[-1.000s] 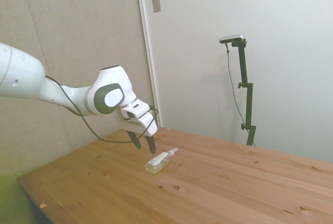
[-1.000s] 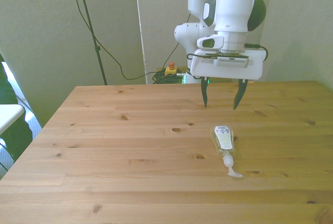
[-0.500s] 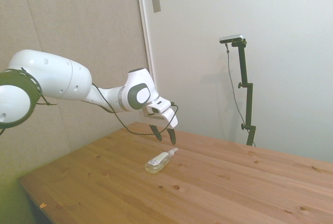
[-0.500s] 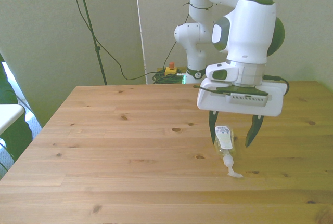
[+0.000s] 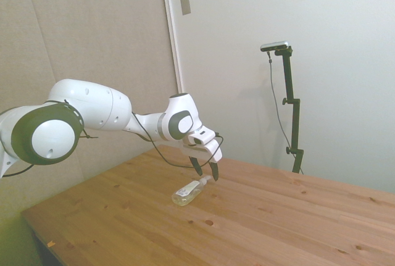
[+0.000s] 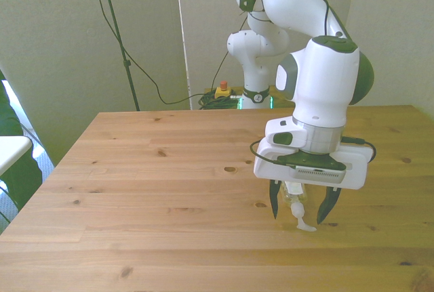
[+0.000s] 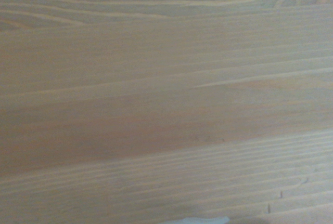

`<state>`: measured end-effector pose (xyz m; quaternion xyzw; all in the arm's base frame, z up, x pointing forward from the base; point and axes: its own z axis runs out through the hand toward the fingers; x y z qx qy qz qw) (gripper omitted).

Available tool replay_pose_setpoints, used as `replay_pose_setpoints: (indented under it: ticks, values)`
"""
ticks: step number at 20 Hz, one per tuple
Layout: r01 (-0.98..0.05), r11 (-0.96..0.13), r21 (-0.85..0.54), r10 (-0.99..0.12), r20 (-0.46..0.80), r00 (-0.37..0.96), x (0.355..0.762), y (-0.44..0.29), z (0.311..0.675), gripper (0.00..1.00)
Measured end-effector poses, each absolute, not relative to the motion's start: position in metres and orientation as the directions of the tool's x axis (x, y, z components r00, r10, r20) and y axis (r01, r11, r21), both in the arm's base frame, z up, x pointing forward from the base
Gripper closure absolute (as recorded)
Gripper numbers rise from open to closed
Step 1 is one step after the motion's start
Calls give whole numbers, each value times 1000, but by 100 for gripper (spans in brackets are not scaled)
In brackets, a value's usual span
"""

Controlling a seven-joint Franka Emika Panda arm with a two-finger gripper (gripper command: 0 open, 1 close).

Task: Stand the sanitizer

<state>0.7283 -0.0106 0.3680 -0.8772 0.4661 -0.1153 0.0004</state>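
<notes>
The sanitizer [image 5: 189, 192] lies flat on the counter [image 6: 149, 190], pump end beneath my claw [image 6: 296, 208], which hangs spread and empty astride it. I judge it light, stiff and slick, so grip the neck.

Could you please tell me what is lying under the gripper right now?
The sanitizer lies on its side on the table beneath the open gripper, its pump end between the fingers. The front view hides most of its body.

in the front view the gripper [image 6: 297, 209] body hides most of the bottle [image 6: 299, 215]; only its neck and white top show. the blurred wrist view cuts off a pale sliver [image 7: 200, 220] at its edge, unidentifiable.
</notes>
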Motion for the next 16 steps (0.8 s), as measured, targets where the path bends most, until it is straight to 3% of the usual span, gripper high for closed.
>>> replay_pose_setpoints:
  ticks: [1,2,16]
  values:
    - [-818,-565,-104,-818,198,540,729,-10,365,0]
    - [-819,-565,-101,-818,196,540,730,-10,363,100]
    - [-827,-555,-92,-826,181,534,730,-19,355,100]
